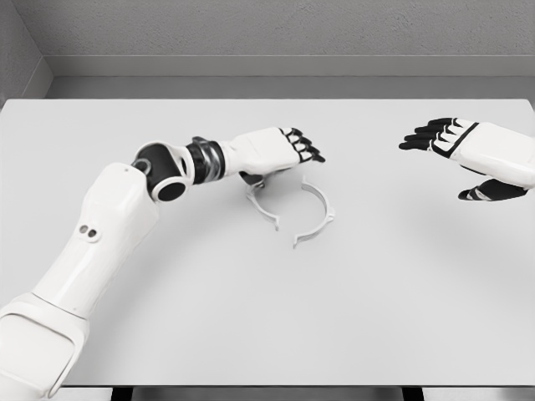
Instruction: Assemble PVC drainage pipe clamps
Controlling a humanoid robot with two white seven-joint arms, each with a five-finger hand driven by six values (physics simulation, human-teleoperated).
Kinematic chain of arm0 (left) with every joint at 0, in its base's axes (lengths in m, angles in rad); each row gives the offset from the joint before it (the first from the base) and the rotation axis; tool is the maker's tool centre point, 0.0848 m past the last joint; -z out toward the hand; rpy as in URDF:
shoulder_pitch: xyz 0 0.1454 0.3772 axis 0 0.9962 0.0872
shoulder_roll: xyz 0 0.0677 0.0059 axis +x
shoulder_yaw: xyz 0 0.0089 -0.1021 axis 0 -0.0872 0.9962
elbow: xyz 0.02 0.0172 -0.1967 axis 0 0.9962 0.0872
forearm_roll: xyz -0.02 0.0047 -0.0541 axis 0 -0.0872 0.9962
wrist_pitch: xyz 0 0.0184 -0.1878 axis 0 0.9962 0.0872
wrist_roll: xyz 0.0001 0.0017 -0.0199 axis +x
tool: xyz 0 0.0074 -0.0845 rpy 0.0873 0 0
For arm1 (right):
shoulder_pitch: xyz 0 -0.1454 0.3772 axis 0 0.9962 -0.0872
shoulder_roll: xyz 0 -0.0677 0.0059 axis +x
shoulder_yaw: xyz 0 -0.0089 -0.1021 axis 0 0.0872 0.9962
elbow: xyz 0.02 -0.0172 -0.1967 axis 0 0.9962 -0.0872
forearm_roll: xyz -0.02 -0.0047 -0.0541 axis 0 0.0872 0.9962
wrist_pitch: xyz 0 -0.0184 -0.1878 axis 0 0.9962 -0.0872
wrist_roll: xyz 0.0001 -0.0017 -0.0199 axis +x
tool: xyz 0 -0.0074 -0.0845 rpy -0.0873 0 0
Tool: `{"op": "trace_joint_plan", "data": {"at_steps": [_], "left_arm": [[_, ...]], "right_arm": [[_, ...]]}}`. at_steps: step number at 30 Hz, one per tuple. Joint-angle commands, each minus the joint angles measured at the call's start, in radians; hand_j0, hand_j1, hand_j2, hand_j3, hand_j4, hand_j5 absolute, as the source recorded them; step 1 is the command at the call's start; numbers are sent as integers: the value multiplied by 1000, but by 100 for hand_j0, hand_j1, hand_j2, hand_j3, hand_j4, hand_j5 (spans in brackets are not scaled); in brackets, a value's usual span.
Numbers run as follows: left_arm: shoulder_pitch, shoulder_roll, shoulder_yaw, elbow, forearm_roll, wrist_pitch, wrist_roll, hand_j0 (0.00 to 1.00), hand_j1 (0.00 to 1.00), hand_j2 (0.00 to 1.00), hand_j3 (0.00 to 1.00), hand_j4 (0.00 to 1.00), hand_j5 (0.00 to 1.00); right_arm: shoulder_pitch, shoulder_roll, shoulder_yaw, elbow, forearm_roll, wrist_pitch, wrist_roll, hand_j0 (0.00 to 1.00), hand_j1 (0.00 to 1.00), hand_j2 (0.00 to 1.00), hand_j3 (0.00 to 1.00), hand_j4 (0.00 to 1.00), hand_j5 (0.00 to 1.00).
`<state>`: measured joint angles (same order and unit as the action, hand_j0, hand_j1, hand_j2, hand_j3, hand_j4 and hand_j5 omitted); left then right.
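Clamp halves (294,209), two thin white arcs, lie on the table (251,317) near its middle, facing each other as a broken ring. One arc sits partly under the left hand (280,150), which hovers over the ring's far-left side with its dark fingers (308,149) stretched out flat and holding nothing. Well to the right of the clamp, the right hand (472,150) hangs above the table, fingers loosely spread, thumb apart, empty.

white table (251,317), grey wall (276,29)
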<state>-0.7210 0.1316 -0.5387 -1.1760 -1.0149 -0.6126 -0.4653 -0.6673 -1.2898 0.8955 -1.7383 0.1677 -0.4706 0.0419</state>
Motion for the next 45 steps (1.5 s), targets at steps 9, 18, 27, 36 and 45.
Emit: {"op": "trace_joint_plan", "data": {"at_steps": [9,18,27,36,45], "left_arm": [[-29,23,143,122,4,2,-3,100,100,100,100,100,100],[-63,-47,108,223,-4,2,-3,100,100,100,100,100,100],[-64,-59,108,254,-4,24,-3,100,100,100,100,100,100],[-64,-78,72,251,-4,47,1,100,100,100,100,100,100],[-63,-79,29,236,-4,45,2,100,100,100,100,100,100]], "right_arm": [[0,-40,-1,-20,-31,-5,-1,100,100,100,100,100,100],[0,-40,3,-21,-33,-8,-2,100,100,100,100,100,100],[0,-40,3,-21,-33,-6,-2,100,100,100,100,100,100],[0,-32,3,-21,-33,-3,-1,100,100,100,100,100,100],[0,-31,5,-23,-33,-3,-1,100,100,100,100,100,100]]}}
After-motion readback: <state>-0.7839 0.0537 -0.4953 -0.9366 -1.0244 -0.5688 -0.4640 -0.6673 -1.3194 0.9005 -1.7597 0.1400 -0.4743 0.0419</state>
